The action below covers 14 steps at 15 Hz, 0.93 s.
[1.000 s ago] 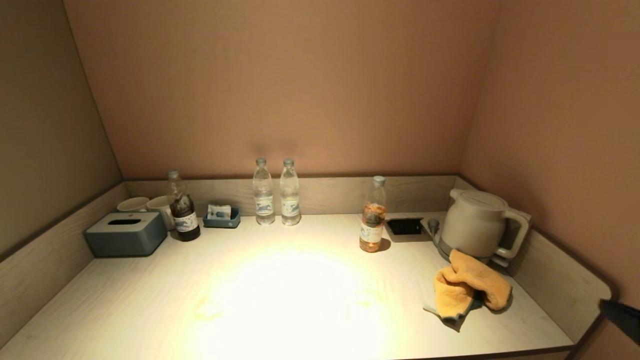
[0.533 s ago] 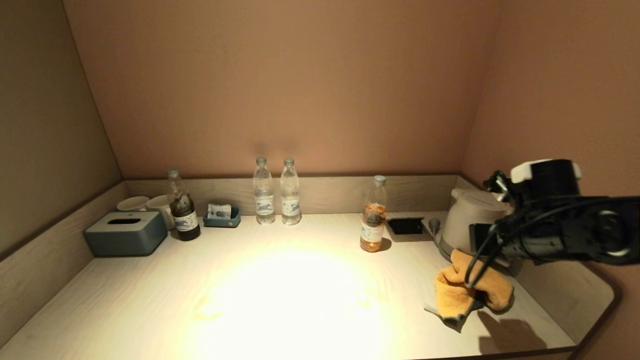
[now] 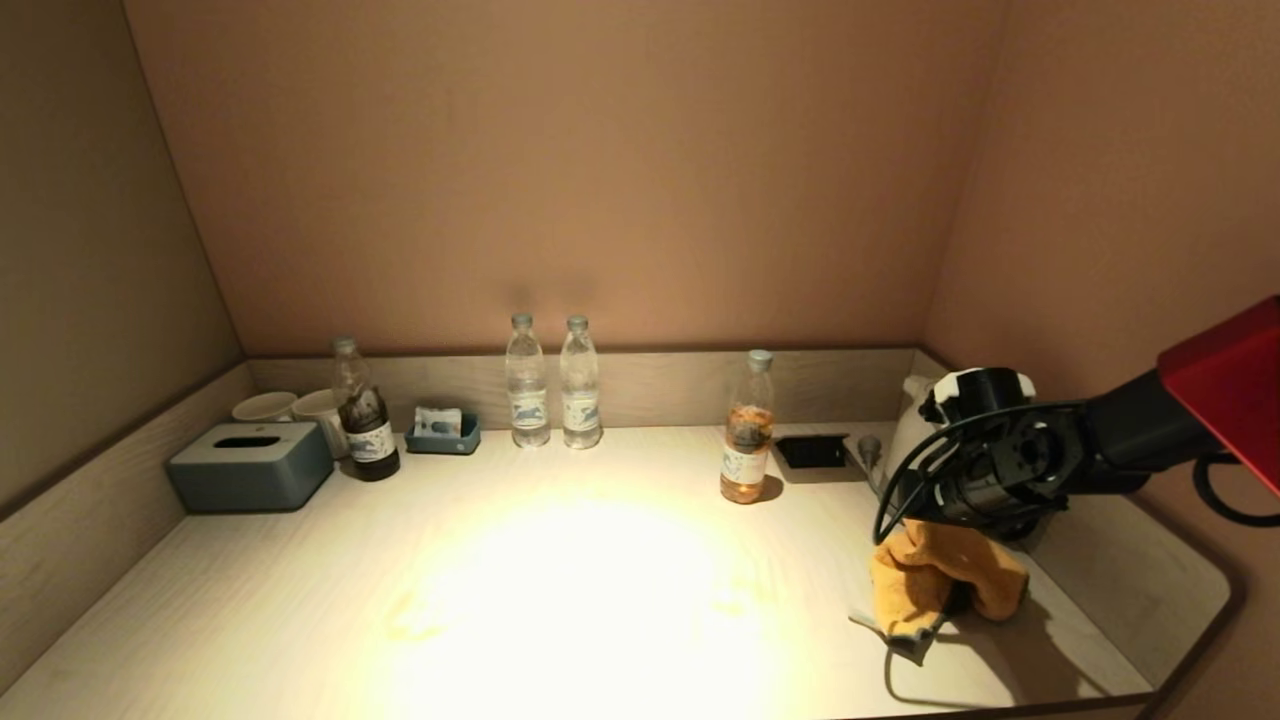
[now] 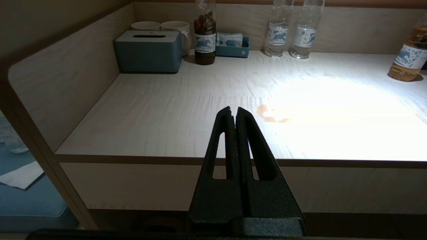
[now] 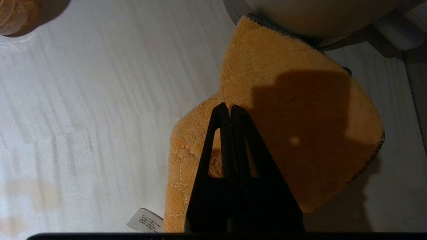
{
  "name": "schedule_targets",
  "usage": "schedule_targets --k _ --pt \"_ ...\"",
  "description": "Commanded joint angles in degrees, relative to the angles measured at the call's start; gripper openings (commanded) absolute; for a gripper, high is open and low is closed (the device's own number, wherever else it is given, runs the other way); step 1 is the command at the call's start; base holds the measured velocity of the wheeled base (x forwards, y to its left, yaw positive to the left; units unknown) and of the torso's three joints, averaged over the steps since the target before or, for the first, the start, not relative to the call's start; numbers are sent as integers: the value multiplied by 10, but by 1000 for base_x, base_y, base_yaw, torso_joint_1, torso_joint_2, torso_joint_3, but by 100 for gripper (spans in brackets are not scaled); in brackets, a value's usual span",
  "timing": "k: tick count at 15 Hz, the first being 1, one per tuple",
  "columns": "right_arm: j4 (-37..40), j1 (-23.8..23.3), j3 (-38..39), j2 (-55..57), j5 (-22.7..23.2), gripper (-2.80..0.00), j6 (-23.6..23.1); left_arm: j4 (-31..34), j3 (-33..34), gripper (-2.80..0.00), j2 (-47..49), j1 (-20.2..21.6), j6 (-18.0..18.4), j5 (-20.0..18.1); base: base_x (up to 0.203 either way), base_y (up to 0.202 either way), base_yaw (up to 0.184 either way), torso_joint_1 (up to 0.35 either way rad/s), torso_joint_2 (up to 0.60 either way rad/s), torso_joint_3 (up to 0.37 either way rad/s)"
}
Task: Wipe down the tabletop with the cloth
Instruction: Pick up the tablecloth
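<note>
Swinging in from the right edge, my right arm is now reaching over the right end of the counter [image 3: 300, 590], where a second ago only its tip was showing. I am seeing the right claw [image 5: 230, 111] hanging above the cloth [image 3: 935, 585] with its two fingers pressed together and nothing between them; I cannot tell whether the tips are touching the pile. Its wrist is covering most of the kettle [image 3: 905, 440] in the head view.

Orange-yellow with a grey-blue edge, the cloth is lying crumpled on the counter just in front of the kettle, its far edge against the kettle's base, a small white label poking out at its near side. An amber bottle [image 3: 746, 430] is standing to its left, well apart.

My left claw [image 4: 233, 115] is sitting parked off the counter's near edge, fingers closed together, empty.

Along the back rim I am seeing a tissue box [image 3: 250, 467], two mugs [image 3: 290, 408], a dark bottle [image 3: 366, 412], a small blue tray [image 3: 443, 435] and two clear bottles [image 3: 552, 385]. Faint orange stains [image 4: 272, 115] are showing on the counter near the bright patch.
</note>
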Motion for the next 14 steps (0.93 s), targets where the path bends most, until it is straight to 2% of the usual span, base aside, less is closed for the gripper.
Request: schedule_targets --k 1,2,3,8,14 --pt "8 -4 5 2 -1 -280 0 0 0 -280 0 0 0 0 0 0 0 0 0 0" --pt "12 -4 9 -10 -1 -280 0 0 0 -280 0 0 0 0 0 0 0 0 0 0" --pt "13 -5 16 -26 -1 0 0 0 0 -280 0 0 0 0 0 0 0 0 0 0" --pt "14 -4 37 -40 -2 0 0 0 0 -280 0 0 0 0 0 0 0 0 0 0" --pt "11 -7 21 33 0 0 5 1 0 -280 0 0 0 0 0 0 0 0 0 0"
